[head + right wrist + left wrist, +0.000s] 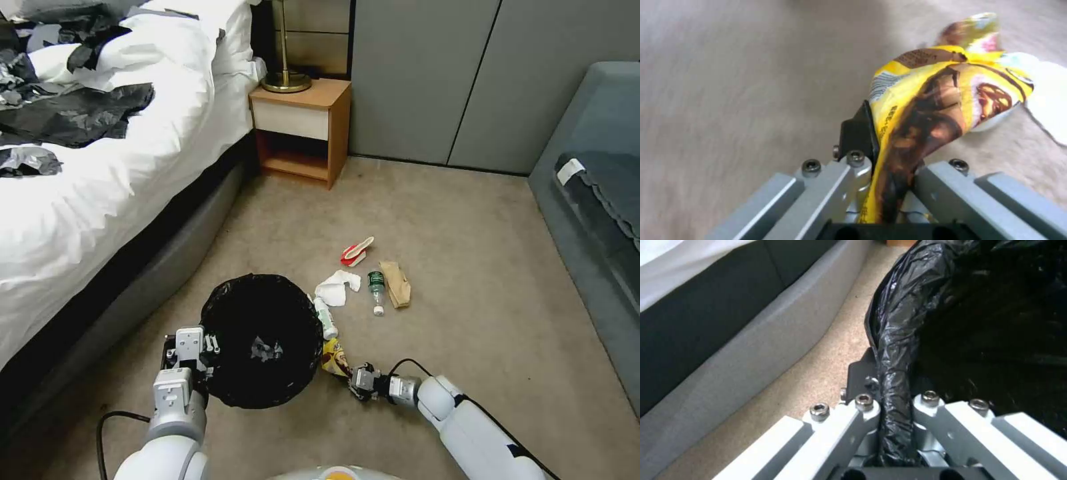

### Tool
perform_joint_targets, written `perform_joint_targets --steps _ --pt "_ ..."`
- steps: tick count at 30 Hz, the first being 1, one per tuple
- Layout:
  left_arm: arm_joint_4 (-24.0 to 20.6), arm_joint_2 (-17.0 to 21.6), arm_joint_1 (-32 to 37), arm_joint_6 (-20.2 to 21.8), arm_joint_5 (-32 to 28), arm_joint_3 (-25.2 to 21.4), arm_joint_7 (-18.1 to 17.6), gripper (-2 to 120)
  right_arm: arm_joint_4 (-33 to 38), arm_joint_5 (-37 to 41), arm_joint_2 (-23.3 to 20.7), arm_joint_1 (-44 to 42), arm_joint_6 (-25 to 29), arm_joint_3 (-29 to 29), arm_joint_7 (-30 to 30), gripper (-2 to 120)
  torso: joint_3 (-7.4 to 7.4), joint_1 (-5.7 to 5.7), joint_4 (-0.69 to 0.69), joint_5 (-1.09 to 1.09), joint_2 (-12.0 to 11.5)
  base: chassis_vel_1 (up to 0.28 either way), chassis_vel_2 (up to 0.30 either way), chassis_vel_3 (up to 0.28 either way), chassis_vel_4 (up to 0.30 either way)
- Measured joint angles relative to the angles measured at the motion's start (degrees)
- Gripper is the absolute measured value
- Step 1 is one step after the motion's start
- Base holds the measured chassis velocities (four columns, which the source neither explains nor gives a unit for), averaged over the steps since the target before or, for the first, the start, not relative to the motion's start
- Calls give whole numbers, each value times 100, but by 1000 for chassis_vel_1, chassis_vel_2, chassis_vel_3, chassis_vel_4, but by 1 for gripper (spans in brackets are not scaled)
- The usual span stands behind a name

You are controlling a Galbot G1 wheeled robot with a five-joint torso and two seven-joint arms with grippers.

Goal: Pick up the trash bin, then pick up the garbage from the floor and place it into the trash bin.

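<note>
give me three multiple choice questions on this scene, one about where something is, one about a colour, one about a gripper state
1. Where does the trash bin sit?
A. on the bed
B. on the carpet beside the bed
C. on the nightstand

2. What colour is the bin's liner bag?
A. black
B. blue
C. white

3. What is the right gripper doing?
A. open above the bottle
B. shut on nothing
C. shut on the yellow snack wrapper

Answers:
1 B, the head view shows it by the bed's grey base, with the left gripper clamped on its rim.
2 A, glossy black plastic covers the rim and inside.
3 C, the wrapper is pinched between its fingers in the right wrist view.
</note>
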Motion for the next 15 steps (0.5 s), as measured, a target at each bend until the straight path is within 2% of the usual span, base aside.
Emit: perform_joint_targets --steps 5,12,15 --pt "30 24 -27 1 -16 -7 5 1 458 924 -155 -253 -204 9 219 0 0 0 -1 0 0 0 0 0 0" --pt "35 51 -53 24 -55 -11 5 1 1202 1405 -256 -554 -103 496 309 0 0 0 0 1 0 0 0 0 0" --pt "45 71 -55 30 -73 -17 5 1 2191 1901 -394 -841 -135 956 446 0 0 0 0 -1 0 0 0 0 0"
